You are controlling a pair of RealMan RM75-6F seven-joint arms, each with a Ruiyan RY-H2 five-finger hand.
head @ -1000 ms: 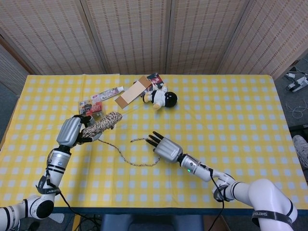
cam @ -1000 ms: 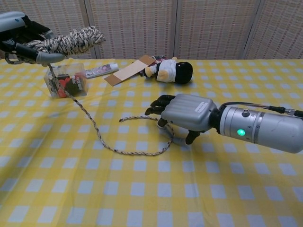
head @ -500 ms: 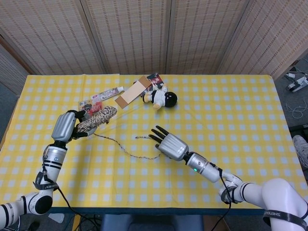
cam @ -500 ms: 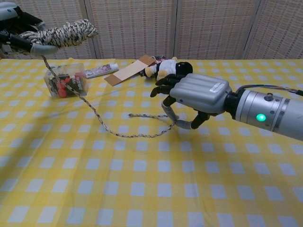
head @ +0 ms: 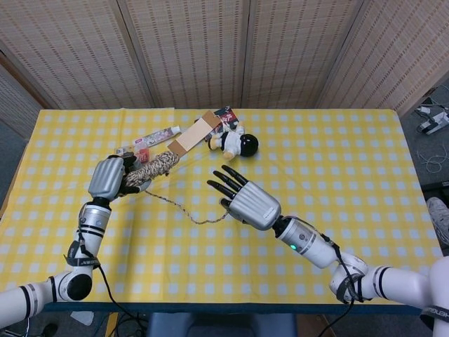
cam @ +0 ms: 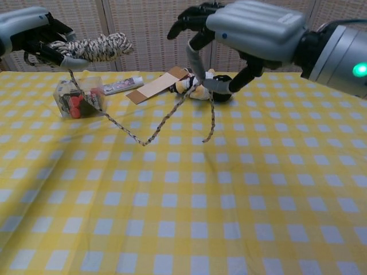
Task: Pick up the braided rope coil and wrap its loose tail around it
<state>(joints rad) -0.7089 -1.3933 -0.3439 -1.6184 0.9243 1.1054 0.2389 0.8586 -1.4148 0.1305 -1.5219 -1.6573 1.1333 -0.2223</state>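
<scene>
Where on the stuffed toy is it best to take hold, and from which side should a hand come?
Likely across the stuffed toy at its pale middle, coming from above. It lies on its side with the round black head to the right and a card close on the left, so the top looks freest.

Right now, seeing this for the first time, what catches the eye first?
The big grey right hand, raised high over the table's middle, has the rope's loose tail draped from it. At far left, the left hand holds the braided rope coil up above the yellow checked tablecloth.
</scene>
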